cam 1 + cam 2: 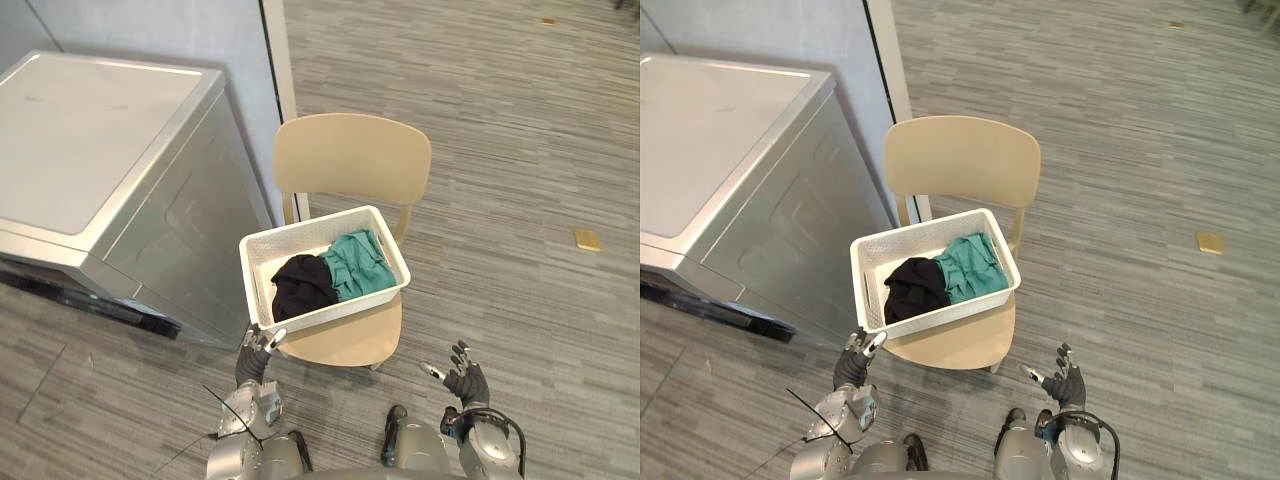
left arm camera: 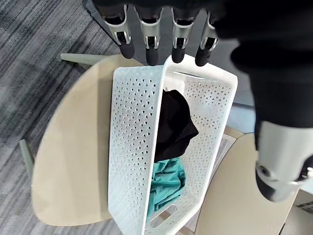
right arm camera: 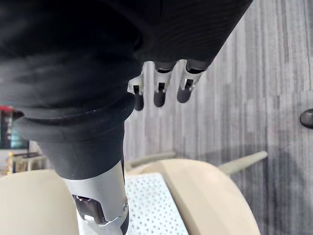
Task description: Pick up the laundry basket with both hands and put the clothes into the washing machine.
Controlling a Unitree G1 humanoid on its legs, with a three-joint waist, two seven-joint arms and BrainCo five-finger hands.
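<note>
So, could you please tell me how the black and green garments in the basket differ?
The black garment lies toward the washer; the green garment lies toward the robot's right. The black one looks plain dark, the green one shows creases. Both lie crumpled, touching, in the basket.

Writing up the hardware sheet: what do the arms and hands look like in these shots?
Both arms are silver-grey shells. The left hand and right hand match: silver fingers with dark rounded tips, a separate silver thumb, and a dark ribbed cover over the hand's back and wrist. No markings are legible.
</note>
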